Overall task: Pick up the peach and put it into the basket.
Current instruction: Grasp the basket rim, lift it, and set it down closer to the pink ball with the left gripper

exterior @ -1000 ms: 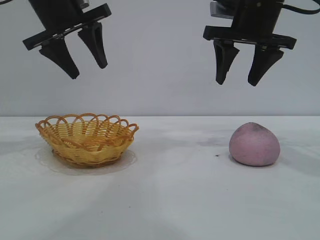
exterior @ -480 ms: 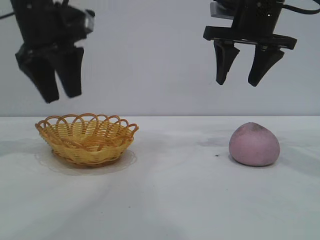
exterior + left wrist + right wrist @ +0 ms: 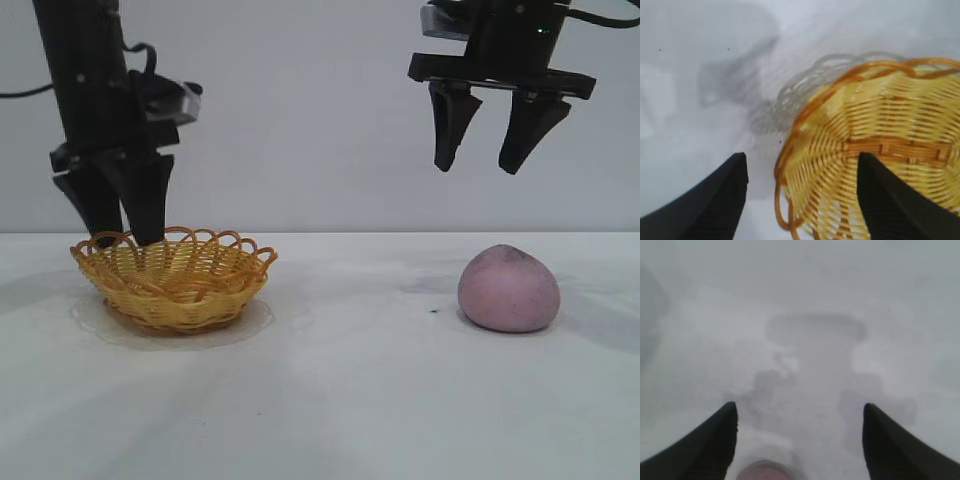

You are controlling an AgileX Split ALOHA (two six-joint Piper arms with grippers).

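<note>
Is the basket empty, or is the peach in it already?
Empty. The basket shows only bare yellow weave inside in the left wrist view, and the peach sits on the table far to its side.

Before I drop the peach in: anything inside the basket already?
Nothing shows inside the basket: the left wrist view sees bare yellow weave on its floor. The left hand sits at its rim, one finger hiding part of the inside. The peach sits on the table, under the open right hand.

No text, label, brand, number or sign can be read anywhere in these views: not on the arms, the objects, the desk surface or the plain wall behind.
</note>
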